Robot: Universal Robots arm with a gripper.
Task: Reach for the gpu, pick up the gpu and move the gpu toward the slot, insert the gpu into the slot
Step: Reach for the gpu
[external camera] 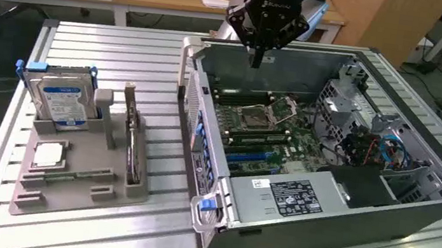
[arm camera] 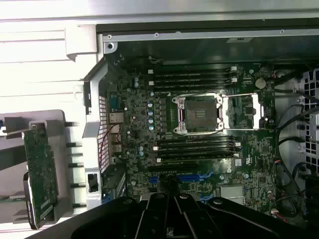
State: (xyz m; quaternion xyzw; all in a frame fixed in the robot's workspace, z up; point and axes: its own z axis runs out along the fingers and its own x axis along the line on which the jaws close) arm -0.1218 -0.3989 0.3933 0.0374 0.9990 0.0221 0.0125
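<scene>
In the exterior view, a grey holder tray lies on the slatted table toward the exterior view's left. It holds a blue-labelled hard drive standing on edge, a processor chip and a memory stick lying flat, and the gpu upright on its long edge in a slot of the tray. Beside the tray is the open computer case, with the motherboard and its blue slots inside. The claw hangs over the far edge of the case, fingers pressed together and holding nothing. The gpu is well apart from it, outside the case.

In the wrist view, the claw points down at the motherboard, from high above it, its fingers together and empty. The gpu stands in the tray beyond the case wall, well off to the claw's side.
</scene>
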